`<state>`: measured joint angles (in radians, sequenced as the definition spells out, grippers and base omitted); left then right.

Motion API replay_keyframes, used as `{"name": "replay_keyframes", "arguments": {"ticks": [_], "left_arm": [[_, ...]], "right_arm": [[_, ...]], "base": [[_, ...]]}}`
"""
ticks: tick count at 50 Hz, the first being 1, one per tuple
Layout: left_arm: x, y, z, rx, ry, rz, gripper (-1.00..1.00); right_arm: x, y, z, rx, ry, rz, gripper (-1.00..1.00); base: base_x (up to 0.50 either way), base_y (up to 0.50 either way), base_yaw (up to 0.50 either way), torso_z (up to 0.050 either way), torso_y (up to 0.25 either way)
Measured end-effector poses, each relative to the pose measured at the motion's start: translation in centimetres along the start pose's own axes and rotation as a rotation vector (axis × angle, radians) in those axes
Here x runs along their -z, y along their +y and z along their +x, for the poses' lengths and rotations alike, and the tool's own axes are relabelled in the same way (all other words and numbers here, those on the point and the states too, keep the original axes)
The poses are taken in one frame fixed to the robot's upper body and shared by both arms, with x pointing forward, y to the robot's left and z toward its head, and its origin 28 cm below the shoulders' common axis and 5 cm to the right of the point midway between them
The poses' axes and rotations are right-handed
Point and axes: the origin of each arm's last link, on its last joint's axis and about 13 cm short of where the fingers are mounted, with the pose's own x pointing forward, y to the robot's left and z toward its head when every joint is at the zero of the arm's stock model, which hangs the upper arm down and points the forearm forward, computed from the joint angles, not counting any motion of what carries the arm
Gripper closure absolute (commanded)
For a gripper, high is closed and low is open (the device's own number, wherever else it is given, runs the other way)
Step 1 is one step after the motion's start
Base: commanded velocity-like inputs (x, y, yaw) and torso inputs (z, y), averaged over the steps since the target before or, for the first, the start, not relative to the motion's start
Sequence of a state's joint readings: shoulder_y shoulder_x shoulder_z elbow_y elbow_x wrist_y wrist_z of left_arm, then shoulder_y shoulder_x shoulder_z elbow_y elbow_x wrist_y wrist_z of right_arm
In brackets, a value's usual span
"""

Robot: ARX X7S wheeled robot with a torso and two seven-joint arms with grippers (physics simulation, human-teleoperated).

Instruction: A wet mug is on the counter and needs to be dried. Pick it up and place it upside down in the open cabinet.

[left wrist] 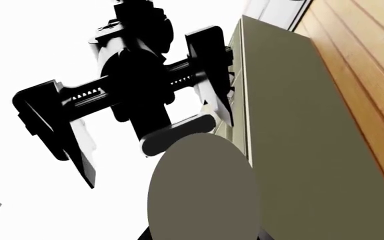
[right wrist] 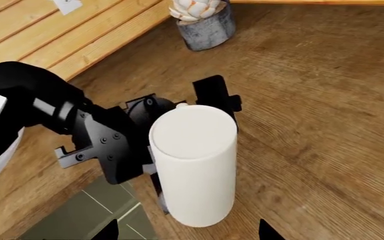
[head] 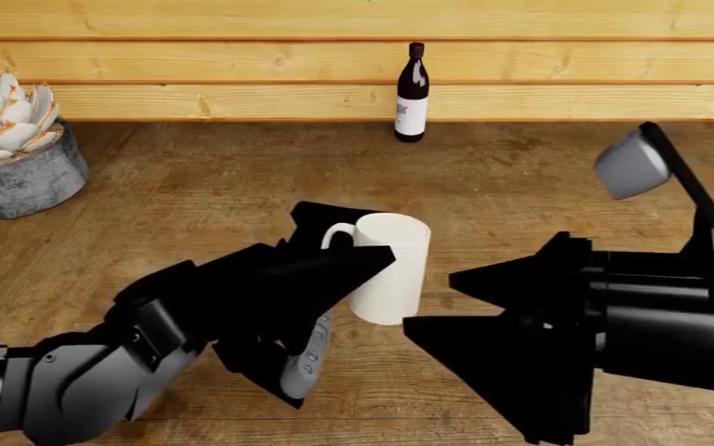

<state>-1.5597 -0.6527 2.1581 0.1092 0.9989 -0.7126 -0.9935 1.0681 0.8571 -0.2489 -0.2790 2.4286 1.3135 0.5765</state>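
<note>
The mug (head: 389, 267) hangs above the counter (head: 208, 195), clamped by the left gripper (head: 332, 279), whose fingers hide its handle side. The right gripper (head: 482, 307) waits just beside it, jaws spread; its fingertips are cut off in its wrist view. A wine bottle (head: 412, 92) and, seemingly, a potted succulent (head: 10, 139) stand by the plank wall (head: 208, 56).

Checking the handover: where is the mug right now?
In the head view, the mug sits centre, above the counter, by the left gripper, facing the right gripper.
</note>
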Motion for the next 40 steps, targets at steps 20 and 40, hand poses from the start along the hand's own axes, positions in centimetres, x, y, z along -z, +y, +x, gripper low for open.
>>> {"name": "replay_keyframes", "arguments": {"ticks": [20, 40], "left_arm": [[-0.7, -0.4, 0.0, -0.009, 0.003, -0.011, 1.0], [-0.9, -0.1, 0.4, -0.039, 0.009, -0.024, 1.0]], "right_arm": [[0.1, -0.1, 0.6, -0.018, -0.002, -0.005, -1.0], [0.1, -0.4, 1.1, -0.031, 0.003, 0.0, -1.0]], "base": [[0.0, 0.0, 0.0, 0.0, 0.0], [0.0, 0.0, 0.0, 0.0, 0.0]]}}
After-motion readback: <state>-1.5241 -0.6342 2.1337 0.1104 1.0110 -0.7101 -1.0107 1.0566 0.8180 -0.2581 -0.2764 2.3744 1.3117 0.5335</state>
